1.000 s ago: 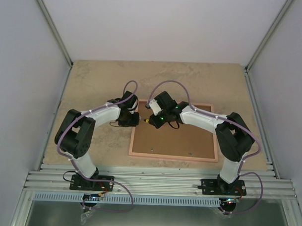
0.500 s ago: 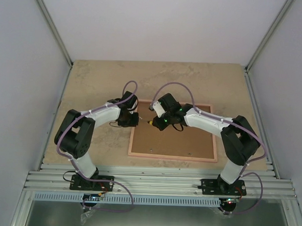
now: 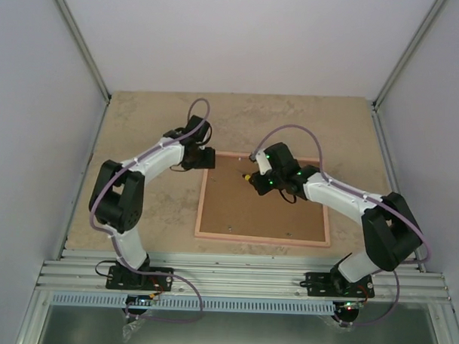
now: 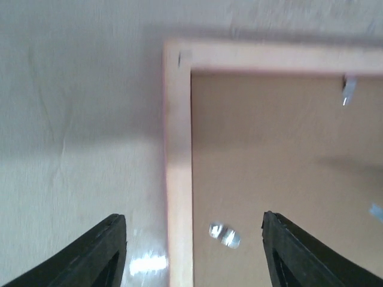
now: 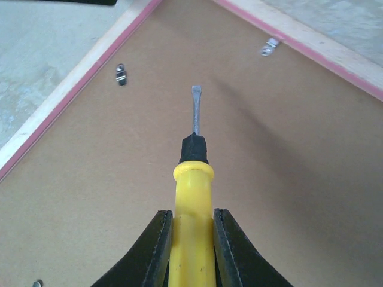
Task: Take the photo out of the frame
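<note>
The frame (image 3: 261, 239) lies face down on the table, its tan rails edged in pink around the brown backing board (image 3: 269, 211). The photo is hidden under that board. My left gripper (image 3: 202, 157) hangs open above the frame's far left corner; in the left wrist view its black fingers (image 4: 102, 251) straddle the left rail (image 4: 178, 149) and a small metal tab (image 4: 224, 235). My right gripper (image 5: 191, 239) is shut on a yellow-handled screwdriver (image 5: 192, 197). The flat tip (image 5: 195, 107) points over the bare board, near the far rail.
More metal tabs sit along the board's edges (image 5: 121, 73) (image 5: 270, 45) (image 4: 348, 89). The frame rests on a tan stone-patterned table (image 3: 141, 123). Grey walls (image 3: 36, 97) close the sides and back, and aluminium rails (image 3: 241, 278) run along the near edge.
My left gripper has opened and moved along the left rail to the frame's far corner. The right arm has swung right and farther away with the screwdriver.
</note>
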### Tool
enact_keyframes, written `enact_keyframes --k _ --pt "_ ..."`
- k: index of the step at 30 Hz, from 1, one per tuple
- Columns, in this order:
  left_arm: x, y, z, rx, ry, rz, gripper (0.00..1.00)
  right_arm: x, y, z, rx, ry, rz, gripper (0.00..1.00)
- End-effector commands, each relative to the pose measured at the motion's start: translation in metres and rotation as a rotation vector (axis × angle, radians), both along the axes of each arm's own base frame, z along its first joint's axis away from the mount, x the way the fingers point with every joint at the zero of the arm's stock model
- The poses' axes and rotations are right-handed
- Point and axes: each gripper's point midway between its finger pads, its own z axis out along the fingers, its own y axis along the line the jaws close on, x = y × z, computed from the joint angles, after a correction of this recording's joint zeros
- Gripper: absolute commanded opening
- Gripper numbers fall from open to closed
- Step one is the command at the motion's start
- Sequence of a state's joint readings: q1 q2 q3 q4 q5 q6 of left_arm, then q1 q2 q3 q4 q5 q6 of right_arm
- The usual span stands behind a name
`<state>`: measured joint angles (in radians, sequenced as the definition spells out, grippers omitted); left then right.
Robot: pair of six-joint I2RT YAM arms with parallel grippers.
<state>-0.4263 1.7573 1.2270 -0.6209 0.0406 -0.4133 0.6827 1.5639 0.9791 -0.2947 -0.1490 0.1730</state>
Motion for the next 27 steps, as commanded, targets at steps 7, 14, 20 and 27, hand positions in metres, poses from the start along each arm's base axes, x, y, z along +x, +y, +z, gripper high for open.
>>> enact_keyframes --k 7,14,20,27 --pt "0.061 -0.016 0.002 0.113 -0.082 -0.203 0.73 0.007 -0.03 0.009 0.032 -0.054 -0.105 0.0" --pt "0.085 -0.027 -0.003 0.165 -0.143 -0.346 0.8 0.004 -0.035 0.011 0.03 -0.059 -0.105 0.0" --pt "0.091 -0.032 -0.019 0.197 -0.141 -0.445 0.82 0.002 -0.038 0.01 0.017 -0.056 -0.096 0.01" --pt "0.1 -0.042 -0.026 0.19 -0.15 -0.508 0.83 0.003 -0.04 0.009 0.011 -0.052 -0.092 0.0"
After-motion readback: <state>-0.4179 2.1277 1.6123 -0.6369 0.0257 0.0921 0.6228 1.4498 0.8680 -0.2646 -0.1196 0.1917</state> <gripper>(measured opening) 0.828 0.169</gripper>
